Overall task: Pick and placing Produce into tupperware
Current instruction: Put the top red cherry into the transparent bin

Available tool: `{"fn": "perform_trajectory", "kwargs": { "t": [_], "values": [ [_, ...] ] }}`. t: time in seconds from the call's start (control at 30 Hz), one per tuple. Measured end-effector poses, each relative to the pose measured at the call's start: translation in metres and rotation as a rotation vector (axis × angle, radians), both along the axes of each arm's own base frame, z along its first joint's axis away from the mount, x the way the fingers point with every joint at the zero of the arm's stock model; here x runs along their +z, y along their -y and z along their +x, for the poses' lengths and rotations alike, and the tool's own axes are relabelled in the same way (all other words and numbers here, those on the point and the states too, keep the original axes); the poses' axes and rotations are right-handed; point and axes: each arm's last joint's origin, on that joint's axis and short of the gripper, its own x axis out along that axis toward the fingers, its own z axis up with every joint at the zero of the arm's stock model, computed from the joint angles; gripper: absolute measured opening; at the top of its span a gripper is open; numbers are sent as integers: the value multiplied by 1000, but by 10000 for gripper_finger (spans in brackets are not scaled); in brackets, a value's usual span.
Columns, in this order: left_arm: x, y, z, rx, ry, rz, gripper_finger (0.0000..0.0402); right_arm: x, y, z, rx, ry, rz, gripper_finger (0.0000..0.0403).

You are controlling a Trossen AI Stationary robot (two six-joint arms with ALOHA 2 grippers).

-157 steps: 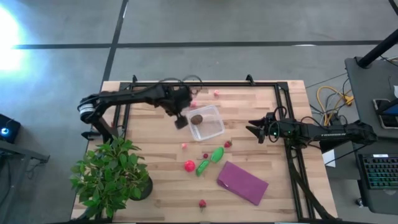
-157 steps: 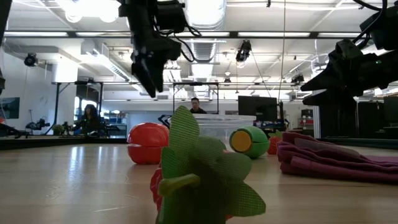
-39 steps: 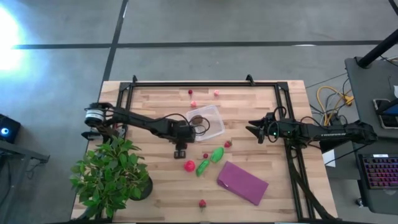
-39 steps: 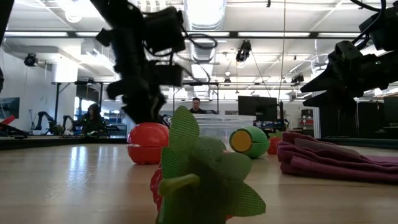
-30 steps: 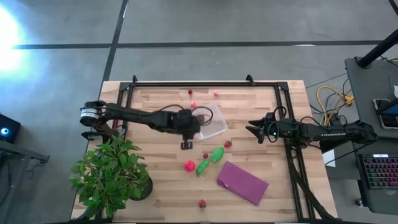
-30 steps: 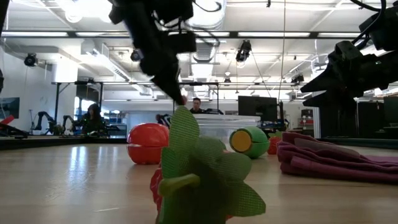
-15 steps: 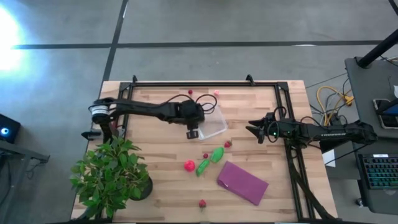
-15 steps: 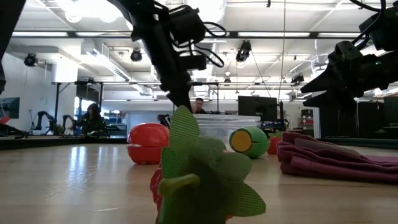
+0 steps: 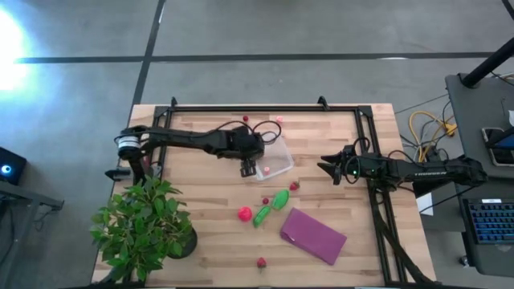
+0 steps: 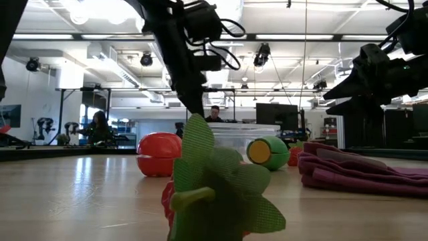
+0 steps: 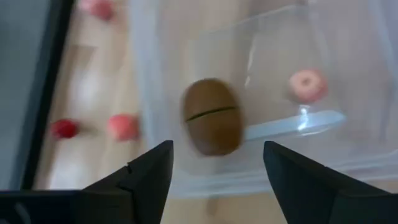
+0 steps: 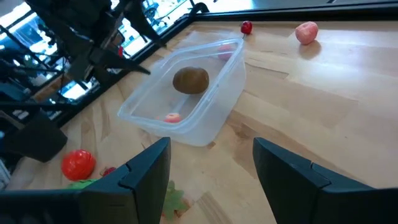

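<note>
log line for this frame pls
left gripper: fingers open over tupperware | in tupperware: brown ball, pink piece | right gripper: open, waiting at table's right edge

Big open robotics lab/workshop: exposed ceiling ducts (image 10: 224, 17) w/ strip lights, polished concrete floor (image 9: 265, 32). Wood table (image 9: 321, 144) in a black metal frame. Side desk (image 9: 482, 120) w/ keyboard (image 9: 490, 221) & loose cables (image 9: 426, 124). People seated at monitors (image 10: 277, 114) in the background; more robot arms (image 10: 47, 126) by the far wall.
</note>
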Motion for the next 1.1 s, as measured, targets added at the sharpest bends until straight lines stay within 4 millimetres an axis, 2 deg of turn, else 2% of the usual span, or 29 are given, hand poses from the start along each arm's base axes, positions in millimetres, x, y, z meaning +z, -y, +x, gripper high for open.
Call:
{"fn": "perform_trajectory", "kwargs": {
  "t": [0.17,0.3,0.5,0.63,0.73,0.97,1.1],
  "values": [
    [32,-25,2,78,96,-34,232,0,0,0,-1,-2,5,219],
    [54,-65,-4,234,198,-121,223,0,0,0,-3,2,9,219],
    [64,-119,-27,506,304,-186,219,0,0,0,-20,20,66,219],
    [55,-142,-39,612,319,-239,219,0,0,0,-20,20,66,219],
    [36,-156,-41,651,277,-269,219,0,0,0,-32,21,62,219],
    [-8,-184,-25,734,229,-329,218,0,1,0,-50,25,65,219],
    [-24,-197,-17,748,203,-345,218,0,1,0,-56,33,83,219]
  ]
}}
